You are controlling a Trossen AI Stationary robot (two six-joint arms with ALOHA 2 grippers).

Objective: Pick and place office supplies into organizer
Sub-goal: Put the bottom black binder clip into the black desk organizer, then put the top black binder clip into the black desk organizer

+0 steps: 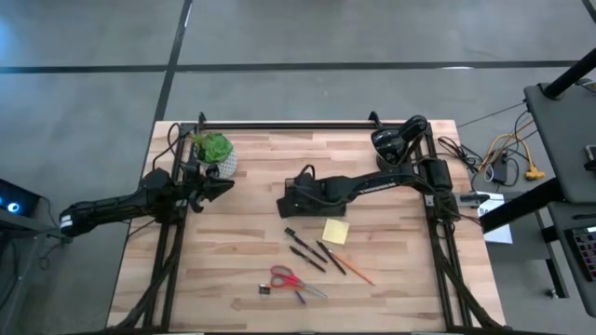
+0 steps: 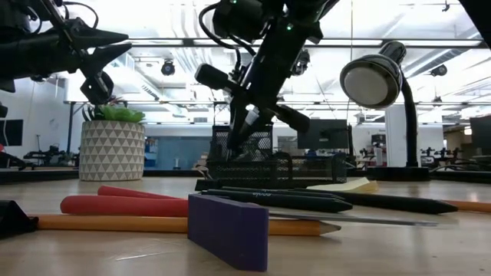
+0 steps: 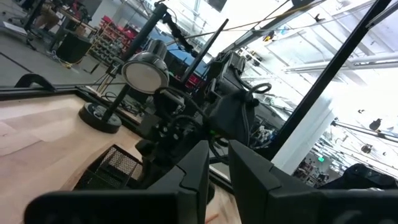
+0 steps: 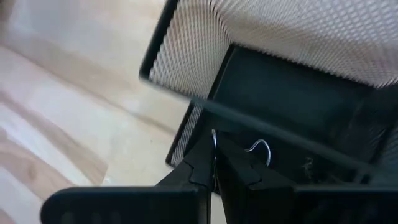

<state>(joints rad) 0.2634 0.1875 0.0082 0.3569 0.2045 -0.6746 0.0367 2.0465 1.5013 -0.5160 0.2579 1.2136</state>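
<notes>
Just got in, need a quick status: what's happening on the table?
The right gripper is shut on a small binder clip, down at the mesh organizer. The left gripper hangs idle near the potted plant, holding nothing visible. Not yet picked, lying on the table: the scissors, black pens, orange pencil and sticky-note pad.

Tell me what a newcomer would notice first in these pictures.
Probably the right claw, shut and poised over the black mesh organizer at the table's middle, with a thin wire loop showing at its tips. Next, the loose supplies in front of it: yellow sticky-note pad, black pens and red-handled scissors. The left claw waits beside the potted plant.
</notes>
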